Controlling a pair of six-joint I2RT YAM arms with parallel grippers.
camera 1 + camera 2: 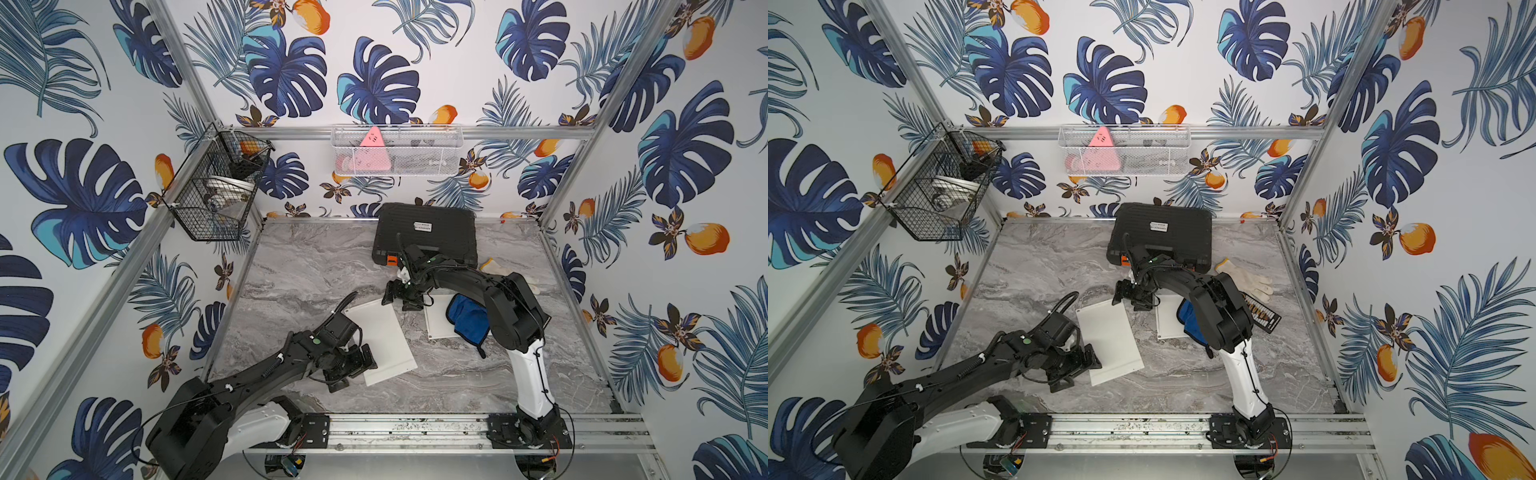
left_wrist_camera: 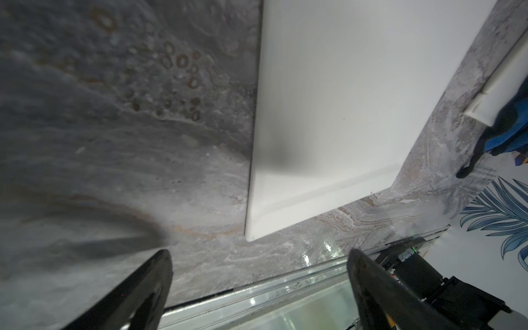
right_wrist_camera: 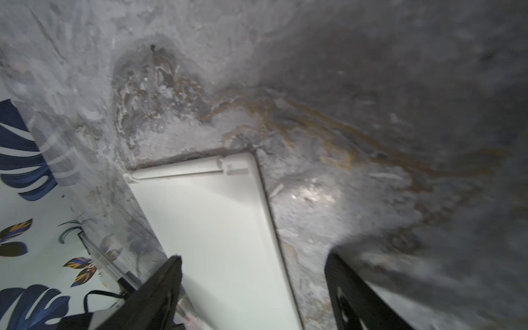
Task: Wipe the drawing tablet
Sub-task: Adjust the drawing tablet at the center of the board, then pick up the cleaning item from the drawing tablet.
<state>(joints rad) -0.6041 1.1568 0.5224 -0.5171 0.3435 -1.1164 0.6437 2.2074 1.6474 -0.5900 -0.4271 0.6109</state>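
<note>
A: Where is the drawing tablet (image 1: pixel 382 336)?
B: Flat on the grey tabletop (image 1: pixel 316 266) between the two arms, white, with a stylus (image 3: pixel 177 171) clipped along one edge.
A: And the left tool (image 1: pixel 355 372)?
B: Spread wide with nothing in it, just off the tablet's near left edge.
A: The right tool (image 1: pixel 401 299)?
B: Jaws apart too, gripping nothing, above the tablet's far corner.
A: The blue cloth (image 1: pixel 467 320)?
B: Crumpled on a second white board (image 1: pixel 436 324), partly under the right arm.

Leaf-print walls (image 1: pixel 436 62), grey marble tabletop (image 1: pixel 316 266), aluminium frame (image 1: pixel 519 132)
</note>
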